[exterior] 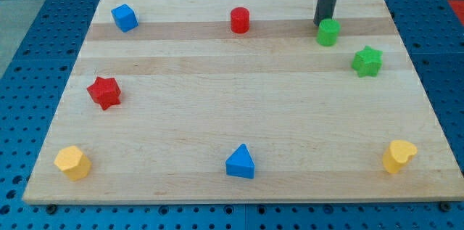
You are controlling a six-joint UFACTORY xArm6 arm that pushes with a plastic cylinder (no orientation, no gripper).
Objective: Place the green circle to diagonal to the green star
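While I am steering the straight dark rod, which carries no claw to open or close, my tip [320, 24] is touching the upper-left edge of the small green circle block [328, 33]; the green star block [367, 62] is lying near, toward the view's lower right

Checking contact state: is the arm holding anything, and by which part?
Nothing is held. My tip sits just at the upper-left edge of the green circle, touching or nearly so.
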